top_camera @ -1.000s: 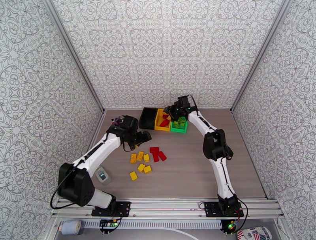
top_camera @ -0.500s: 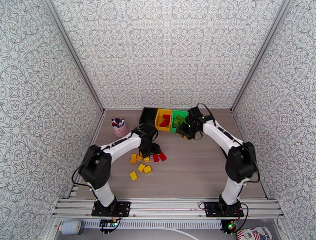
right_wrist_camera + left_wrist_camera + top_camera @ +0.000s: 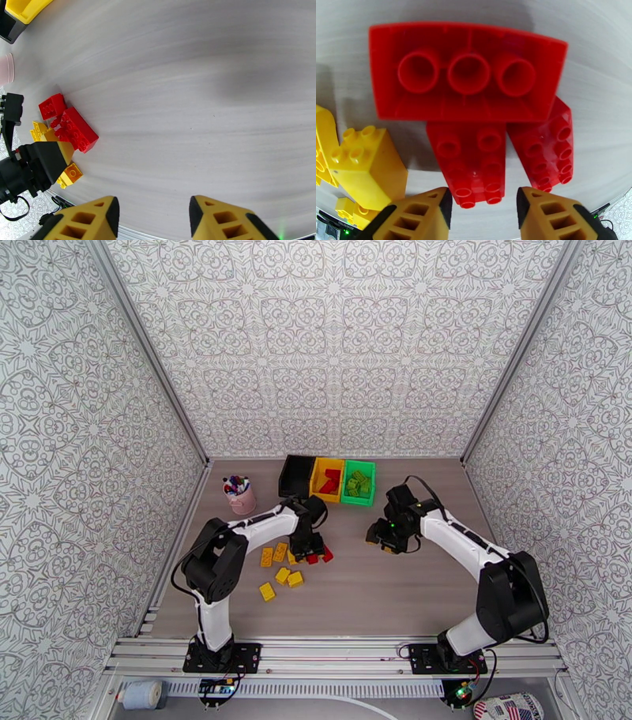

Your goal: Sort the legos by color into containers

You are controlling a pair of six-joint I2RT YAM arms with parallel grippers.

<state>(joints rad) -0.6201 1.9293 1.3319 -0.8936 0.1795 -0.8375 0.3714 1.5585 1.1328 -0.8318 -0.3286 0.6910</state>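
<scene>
The containers stand in a row at the back: a black bin (image 3: 295, 474), a yellow bin (image 3: 318, 491) holding red legos (image 3: 329, 485), and a green bin (image 3: 352, 498) with green legos (image 3: 359, 483). Red legos (image 3: 325, 555) and yellow legos (image 3: 281, 552) lie loose mid-table. My left gripper (image 3: 310, 546) (image 3: 482, 201) is down over the red ones, open. Its fingertips (image 3: 444, 203) flank the near end of the middle red lego (image 3: 472, 158), with a sliver of gap on the right. Another red lego (image 3: 466, 73) shows its underside beyond it. My right gripper (image 3: 380, 539) (image 3: 154, 213) hovers open and empty over bare table.
A pink cup of pens (image 3: 239, 497) stands at the left, behind the pile. Several more yellow legos (image 3: 290, 578) lie nearer the front. A yellow lego (image 3: 367, 165) sits just left of my left fingers. The right wrist view catches the red legos (image 3: 77, 130) and the left gripper (image 3: 43, 162).
The left arm swung right from the cup and came down onto the red legos, its jaws narrowing. The right arm drew back from the green bin toward mid-table.
</scene>
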